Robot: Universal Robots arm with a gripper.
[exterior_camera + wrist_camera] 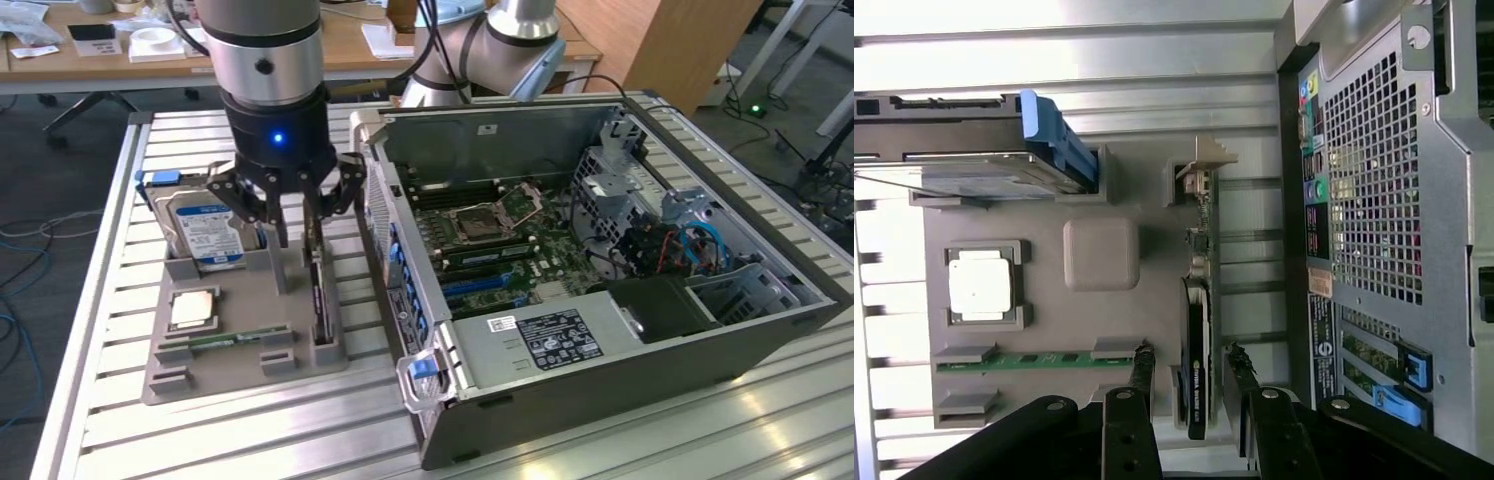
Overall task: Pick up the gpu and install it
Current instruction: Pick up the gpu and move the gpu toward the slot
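We see the gpu [1197,300] standing on its long edge in a slot of the grey tray [247,378], on the side of the tray that is nearest to the open computer case [667,350]. Its silver bracket is at the end away from the arm, and its black cooler is at the near end. The fingers [1141,372] are released and spread, one on each side of the card's cooler end. In the wrist view there is a small gap between each fingertip and the card, so nothing is grasped. The gpu is not yet lifted.

In the same tray we see a hard drive [203,232] with a blue label, a square processor [194,310] and a slim green RAM stick [230,340]. The tray and the case both rest on the slatted metal counter [200,440]. Inside the case the motherboard [481,230] lies open to view.
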